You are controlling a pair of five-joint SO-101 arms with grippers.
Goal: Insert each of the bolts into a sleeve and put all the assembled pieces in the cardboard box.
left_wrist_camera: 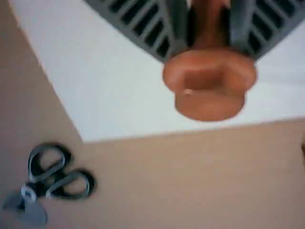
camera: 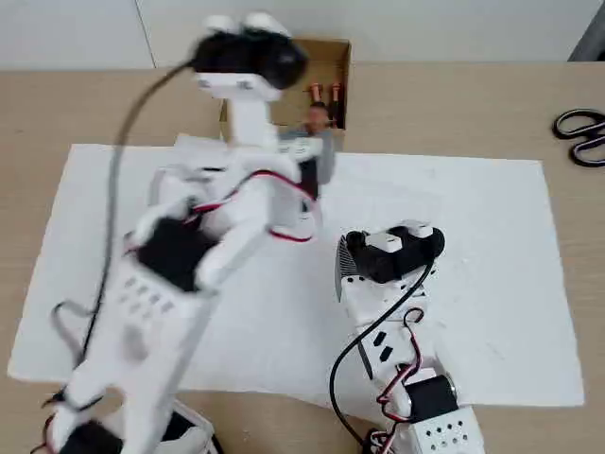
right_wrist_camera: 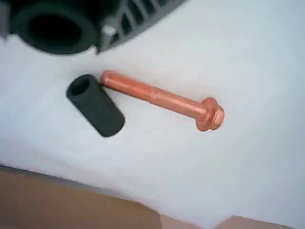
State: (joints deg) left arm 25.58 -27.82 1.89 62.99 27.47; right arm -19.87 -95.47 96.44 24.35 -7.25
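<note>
My left gripper (camera: 319, 149) hangs at the near edge of the cardboard box (camera: 333, 55), shut on a copper bolt (camera: 317, 114). In the left wrist view the bolt's head (left_wrist_camera: 208, 87) sticks out past the grey fingers (left_wrist_camera: 138, 24). Two copper pieces (camera: 325, 92) lie inside the box. My right gripper (camera: 346, 267) sits low over the white sheet, holding a black sleeve (right_wrist_camera: 51, 28) against its grey finger (right_wrist_camera: 128, 19). Under it on the sheet lie a loose black sleeve (right_wrist_camera: 96, 105) and a loose copper bolt (right_wrist_camera: 162, 98), end to end and touching.
A white paper sheet (camera: 492, 246) covers the middle of the wooden table (camera: 454, 104). Black-handled scissors (camera: 581, 135) lie on the bare wood at the far right, and the scissors (left_wrist_camera: 58, 175) lie beyond the sheet's corner in the left wrist view.
</note>
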